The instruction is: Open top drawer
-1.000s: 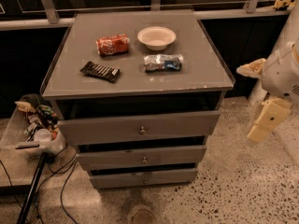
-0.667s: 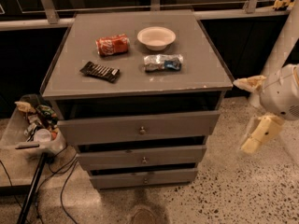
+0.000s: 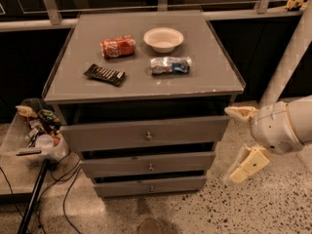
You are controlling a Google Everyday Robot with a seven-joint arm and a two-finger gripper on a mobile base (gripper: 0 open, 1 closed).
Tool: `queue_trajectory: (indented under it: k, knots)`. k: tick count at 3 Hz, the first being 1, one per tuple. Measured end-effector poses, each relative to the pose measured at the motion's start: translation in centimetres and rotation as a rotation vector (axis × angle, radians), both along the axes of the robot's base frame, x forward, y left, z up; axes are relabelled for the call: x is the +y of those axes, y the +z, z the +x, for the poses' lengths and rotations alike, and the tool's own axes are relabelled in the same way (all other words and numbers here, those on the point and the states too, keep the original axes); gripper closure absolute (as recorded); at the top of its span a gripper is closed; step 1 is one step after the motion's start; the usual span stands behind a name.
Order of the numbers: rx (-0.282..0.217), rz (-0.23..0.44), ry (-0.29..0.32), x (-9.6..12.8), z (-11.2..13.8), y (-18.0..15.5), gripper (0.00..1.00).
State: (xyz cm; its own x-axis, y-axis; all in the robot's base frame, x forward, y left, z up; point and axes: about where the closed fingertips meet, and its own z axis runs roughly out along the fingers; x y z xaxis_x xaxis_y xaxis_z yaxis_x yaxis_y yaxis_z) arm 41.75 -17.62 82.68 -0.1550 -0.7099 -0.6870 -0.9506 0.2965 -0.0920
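Note:
The top drawer (image 3: 107,134) is the tallest and widest grey front of the cabinet, with a small round metal knob (image 3: 148,136) at its middle. A dark gap shows above it, under the cabinet top. My gripper (image 3: 242,140) is to the right of the cabinet, level with the top and middle drawers and apart from them. It is open: one cream finger (image 3: 239,113) sits near the top drawer's right end, the other (image 3: 249,165) hangs lower. It holds nothing.
On the cabinet top (image 3: 209,77) lie a red can (image 3: 117,46), a white bowl (image 3: 163,39), a silver-blue packet (image 3: 170,65) and a dark bar (image 3: 104,74). Two narrower drawers (image 3: 117,165) sit below. A bin of clutter (image 3: 34,130), cables and a pole are at left.
My gripper has moved left and down, closer to the cabinet's right side. The drawers and the things on top have not moved.

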Motion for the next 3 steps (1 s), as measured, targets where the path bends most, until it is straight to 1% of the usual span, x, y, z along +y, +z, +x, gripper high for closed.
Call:
queue_trajectory:
  k: [1, 2, 3]
  knots:
    - [0.006, 0.005, 0.006, 0.3, 0.1, -0.2, 0.00]
    - [0.007, 0.013, 0.036, 2.1, 2.0, -1.7, 0.00]
    - [0.009, 0.027, 0.028, 3.4, 4.5, -3.7, 0.00]
